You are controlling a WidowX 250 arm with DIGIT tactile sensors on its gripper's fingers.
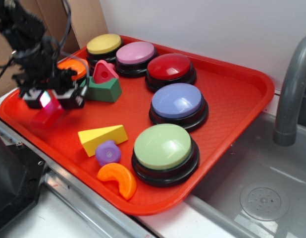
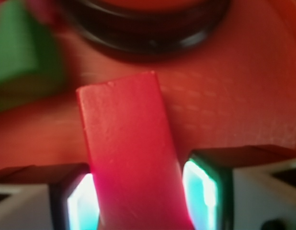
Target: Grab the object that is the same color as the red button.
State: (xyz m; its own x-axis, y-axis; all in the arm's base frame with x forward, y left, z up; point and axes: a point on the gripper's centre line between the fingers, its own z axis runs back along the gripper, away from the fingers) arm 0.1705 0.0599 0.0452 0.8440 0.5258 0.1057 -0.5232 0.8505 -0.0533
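Observation:
The red block [image 1: 46,115] is a plain elongated piece at the left of the red tray [image 1: 232,99], tilted under my gripper [image 1: 48,101]. In the wrist view the block [image 2: 129,153] runs between my two fingers, and the gripper [image 2: 141,201] is shut on its near end, with both lit pads [image 2: 81,201] against its sides. The dark-red dome button [image 1: 169,67] stands at the tray's back middle, well right of the gripper. Whether the block touches the tray I cannot tell.
The orange button [image 1: 74,67] and a green block [image 1: 104,90] with a pink-red triangle [image 1: 104,72] sit just beyond the gripper. A yellow wedge [image 1: 103,136], purple piece [image 1: 108,152], orange crescent [image 1: 119,179] and other buttons fill the tray. A sink [image 1: 272,198] lies right.

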